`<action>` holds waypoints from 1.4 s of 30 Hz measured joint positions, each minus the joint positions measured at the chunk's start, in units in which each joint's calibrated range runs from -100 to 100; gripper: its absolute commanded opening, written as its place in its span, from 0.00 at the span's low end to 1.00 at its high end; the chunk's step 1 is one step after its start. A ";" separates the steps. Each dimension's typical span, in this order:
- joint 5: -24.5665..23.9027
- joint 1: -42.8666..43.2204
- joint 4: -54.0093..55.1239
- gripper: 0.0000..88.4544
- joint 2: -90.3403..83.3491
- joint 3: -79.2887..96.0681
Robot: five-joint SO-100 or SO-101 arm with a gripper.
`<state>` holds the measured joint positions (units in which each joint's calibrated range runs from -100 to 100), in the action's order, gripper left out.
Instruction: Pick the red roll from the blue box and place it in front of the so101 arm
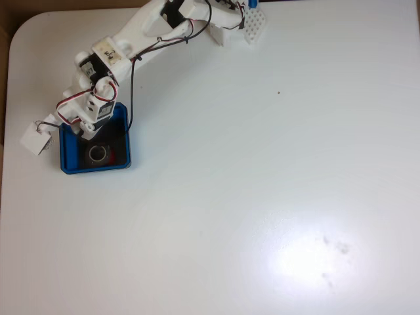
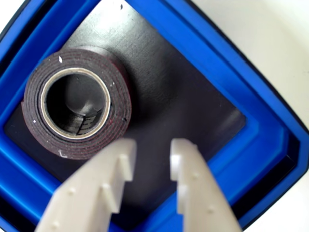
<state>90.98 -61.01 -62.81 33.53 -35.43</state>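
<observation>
One white arm [image 1: 125, 49] stretches across the white worktop [image 1: 262, 184] in the fixed view, running from the top edge down to the left, with black motors and red and black wires along it. Its lower end hangs over the blue box [image 1: 95, 167], which sits near the worktop's left edge. Inside the box, on the black floor, lies the roll [image 1: 98, 154], seen here as a pale ring with a touch of red at its right side. A small white block [image 1: 36, 139] sits just left of the box, joined to the arm by a thin wire. At the top of the picture a white perforated board [image 1: 256, 25] stands beside the arm's base. In this view the tool is hidden under the arm, so its state cannot be told from here. In the wrist view the tool [image 2: 150, 154] enters from the bottom edge, its two pale fingers [image 2: 108, 179] closed, though a narrow gap still shows between them, holding nothing. They hover above the black floor of the blue box [image 2: 231, 77]. The roll [image 2: 77, 104] lies flat in the upper left part of the box, its dark hole facing up, just up and left of the left fingertip and not between the fingers.
</observation>
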 measured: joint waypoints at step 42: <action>0.00 1.48 2.22 0.23 3.39 -0.09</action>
<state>90.98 -59.52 -60.59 36.92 -35.52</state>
